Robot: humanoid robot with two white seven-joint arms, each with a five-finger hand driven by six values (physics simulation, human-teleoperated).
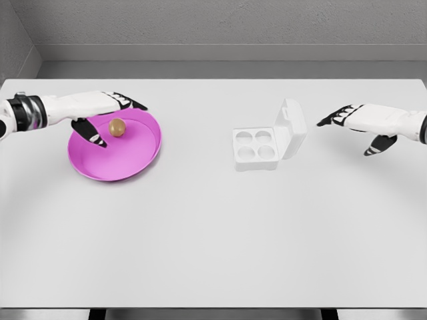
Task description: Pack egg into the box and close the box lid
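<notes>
A small brown egg (117,127) lies in a magenta plate (127,163) on the left of the white table. My left hand (110,117) hovers over the plate's back-left part, fingers spread above and beside the egg, thumb pointing down; it holds nothing. A white egg box (255,149) with four empty cups stands right of centre, its lid (292,128) raised upright on the right side. My right hand (347,123) floats open to the right of the lid, fingertips toward it, apart from it.
The white table (213,240) stretches wide toward its front edge. A grey wall runs behind the table's far edge.
</notes>
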